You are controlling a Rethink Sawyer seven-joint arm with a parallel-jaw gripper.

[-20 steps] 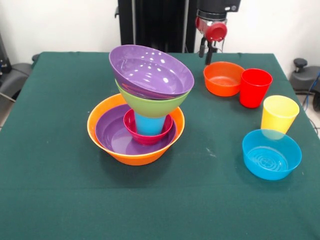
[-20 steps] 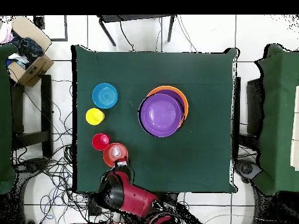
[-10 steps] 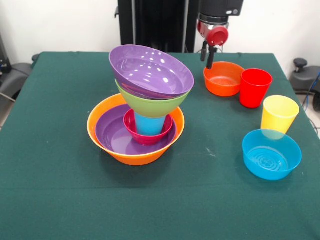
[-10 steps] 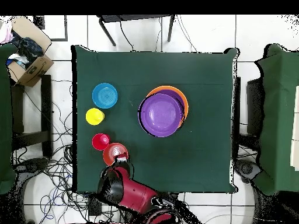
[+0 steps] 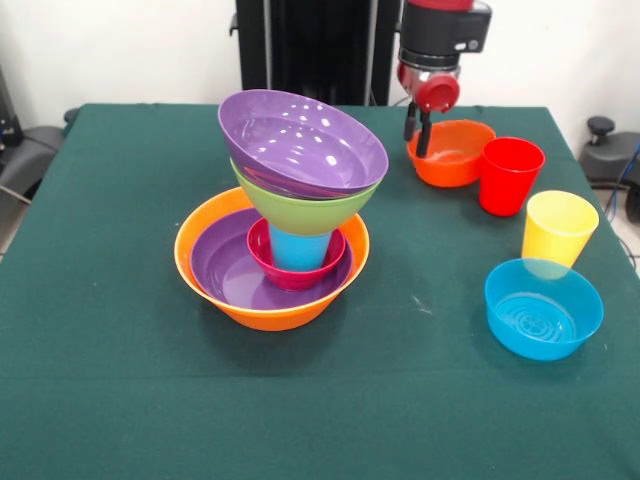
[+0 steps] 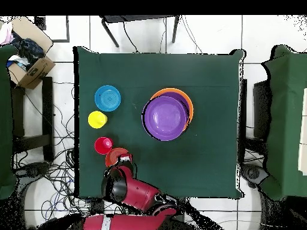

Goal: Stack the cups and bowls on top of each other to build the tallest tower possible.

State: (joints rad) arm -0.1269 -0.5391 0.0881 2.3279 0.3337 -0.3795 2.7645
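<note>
The tower (image 5: 285, 215) stands left of centre. A large orange bowl (image 5: 200, 270) holds a purple bowl (image 5: 225, 270), a pink-red bowl (image 5: 262, 255) and a blue cup (image 5: 298, 248). Above them sit a lime green bowl (image 5: 300, 212) and a tilted purple bowl (image 5: 300, 140). My gripper (image 5: 417, 130) is open and low over the small orange bowl (image 5: 455, 160), one finger outside its far-left rim and one inside. Close by are the red cup (image 5: 510, 175), the yellow cup (image 5: 558, 228) and the blue bowl (image 5: 543, 308). From overhead the gripper (image 6: 123, 163) hides part of the orange bowl (image 6: 114, 156).
The green table (image 5: 120, 380) has open cloth left of and in front of the tower. From above, the loose cups and the blue bowl (image 6: 108, 98) line up along the table's left side. A cardboard box (image 6: 27, 51) sits off the table at upper left.
The gripper has come down and slightly towards the small orange bowl, from above and behind it to straddling its rim. The bowl looks shifted a little. The tower has not moved.
</note>
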